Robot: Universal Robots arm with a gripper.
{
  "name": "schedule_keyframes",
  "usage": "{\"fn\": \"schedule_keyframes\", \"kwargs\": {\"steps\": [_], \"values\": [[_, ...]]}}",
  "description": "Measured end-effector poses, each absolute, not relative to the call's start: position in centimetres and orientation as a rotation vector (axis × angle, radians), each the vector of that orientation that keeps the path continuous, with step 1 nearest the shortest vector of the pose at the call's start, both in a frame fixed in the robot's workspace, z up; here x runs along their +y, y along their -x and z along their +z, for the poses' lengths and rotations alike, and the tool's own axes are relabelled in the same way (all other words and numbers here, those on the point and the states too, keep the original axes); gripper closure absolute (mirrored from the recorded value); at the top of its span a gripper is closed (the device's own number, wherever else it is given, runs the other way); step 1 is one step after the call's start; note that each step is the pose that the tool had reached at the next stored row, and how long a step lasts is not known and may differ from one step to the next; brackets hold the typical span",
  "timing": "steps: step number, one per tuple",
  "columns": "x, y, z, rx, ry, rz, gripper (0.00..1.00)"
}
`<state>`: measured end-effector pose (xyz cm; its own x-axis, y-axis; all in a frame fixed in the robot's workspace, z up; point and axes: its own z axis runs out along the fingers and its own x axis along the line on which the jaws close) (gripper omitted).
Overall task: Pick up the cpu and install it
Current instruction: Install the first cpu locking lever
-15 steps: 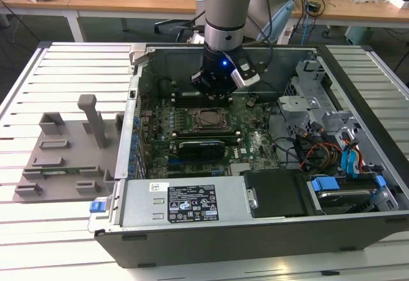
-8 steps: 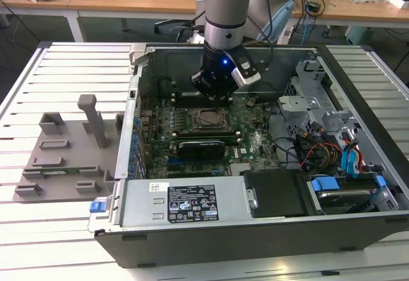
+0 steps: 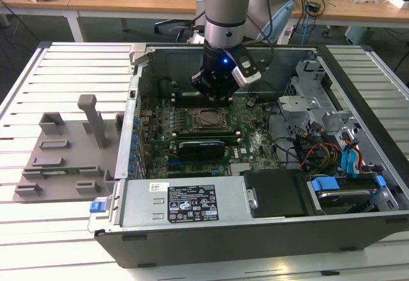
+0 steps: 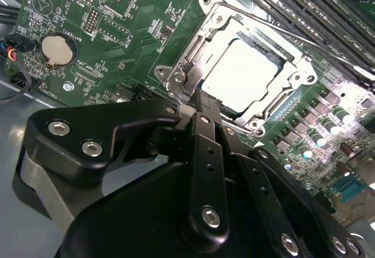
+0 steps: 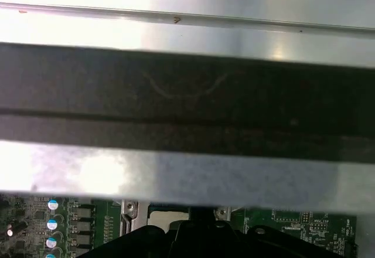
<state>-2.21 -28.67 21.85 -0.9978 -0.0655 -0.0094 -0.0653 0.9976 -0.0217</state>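
Pincer point(image 4: 202, 102) closed, empty, above socketed cpu point(image 4: 240, 73).

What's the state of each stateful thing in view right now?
cpu: seated flat in the socket frame, not held.
socket frame: down over the chip's edges.
computer case: lying on its side, panel off.
gripper: just beside the socket; shut.
grey tray: no chip on it.
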Motion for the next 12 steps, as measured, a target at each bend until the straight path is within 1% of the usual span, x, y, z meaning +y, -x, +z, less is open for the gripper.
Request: {"fn": "schedule_keyframes", "kwargs": {"steps": [12], "values": [[-28.7,2.2,23.2,3.13,0.103,-0.091,0.89]]}}
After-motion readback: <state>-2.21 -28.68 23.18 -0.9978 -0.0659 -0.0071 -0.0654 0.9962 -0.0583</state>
